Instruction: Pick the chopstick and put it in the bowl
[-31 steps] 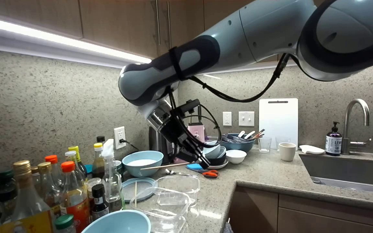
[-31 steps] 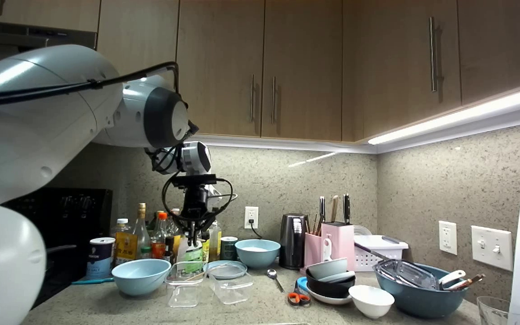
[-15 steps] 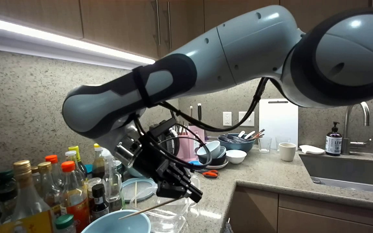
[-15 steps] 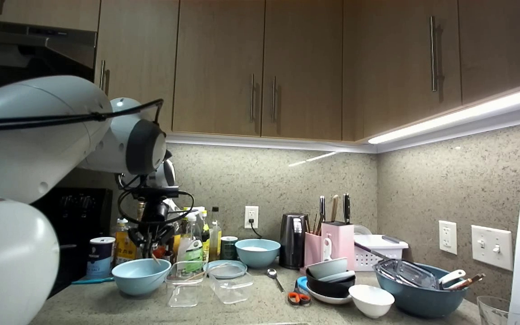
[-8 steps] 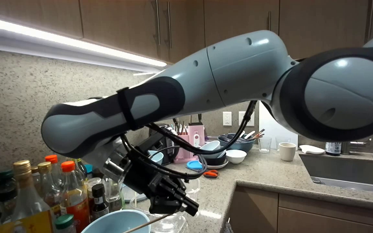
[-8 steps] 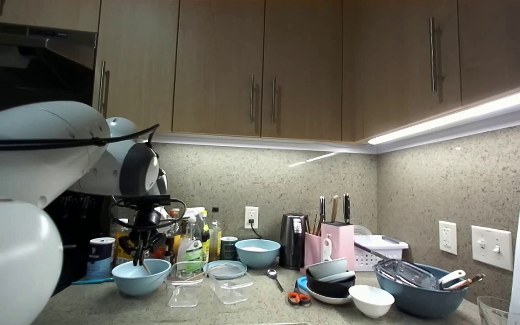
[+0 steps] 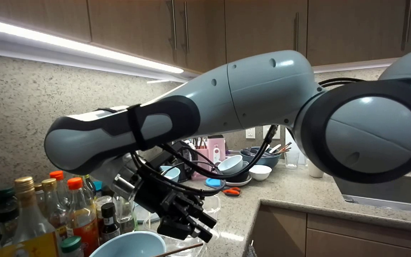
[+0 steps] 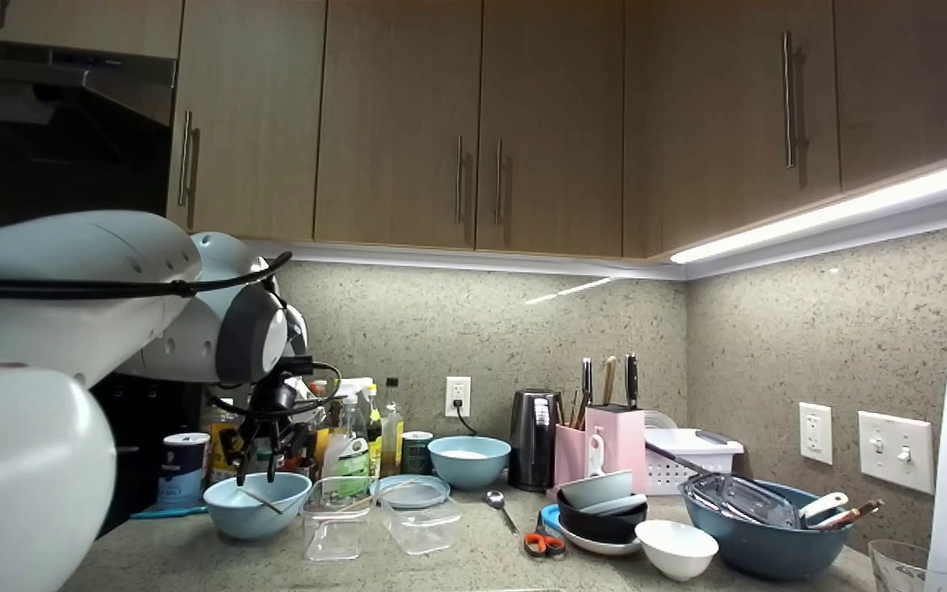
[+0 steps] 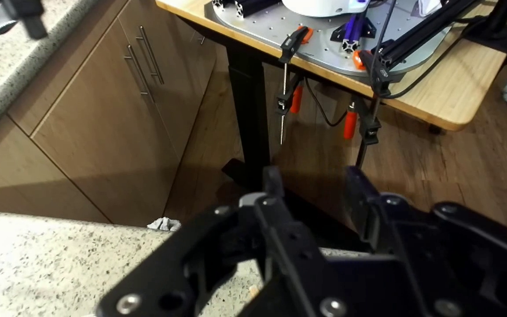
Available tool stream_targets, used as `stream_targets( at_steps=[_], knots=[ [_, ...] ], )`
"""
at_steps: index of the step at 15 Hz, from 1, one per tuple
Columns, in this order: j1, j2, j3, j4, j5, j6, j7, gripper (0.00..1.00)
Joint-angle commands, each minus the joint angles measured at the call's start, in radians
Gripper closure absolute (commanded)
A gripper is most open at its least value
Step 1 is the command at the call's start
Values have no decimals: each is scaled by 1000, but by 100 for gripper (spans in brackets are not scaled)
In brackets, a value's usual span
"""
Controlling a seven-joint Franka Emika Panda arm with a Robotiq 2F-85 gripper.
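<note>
Chopstick (image 7: 180, 250): one jutting from one light-blue bowl (image 8: 248, 522) | fingers (image 7: 204, 235): two, parted

Your robot arm (image 7: 269, 89) wears a glossy, rounded, pale blue-grey shell (image 7: 255, 82), pitted with small round dimples (image 7: 272, 63) and crossed by a thin dark seam (image 7: 231, 92). You have a thick black ring (image 7: 314, 139) around a smooth, pale grey disc (image 7: 373, 135). A charcoal-black panel (image 7: 186, 114) frames a rounded pale inset (image 7: 157, 125), with a flat black strap (image 7: 137, 126) wrapped over it. In an exterior view, your shell looks nearly white and carries a faint reddish-brown smudge (image 8: 3, 363); the slim black cables (image 8: 112, 288) there share a small black tie (image 8: 184, 289). A shiny silver collar (image 7: 123, 186) adjoins your black two-fingered gripper (image 9: 314, 178), whose angular, jointed links (image 9: 295, 246) bear round silver screw heads (image 9: 128, 304).
</note>
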Motion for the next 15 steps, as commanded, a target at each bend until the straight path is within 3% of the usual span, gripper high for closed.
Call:
stream_targets(
  at_steps=[1, 5, 6, 9, 15],
  knots=[
    [12, 23, -11, 50, -25, -40, -29, 28],
    [14, 25, -15, 58, -23, -37, -24, 4],
    [15, 24, -17, 59, -24, -36, -25, 1],
    [31, -4, -27, 51, -49, -21, -27, 0],
    [78, -88, -52, 90, -164, 118, 42, 0]
  ],
)
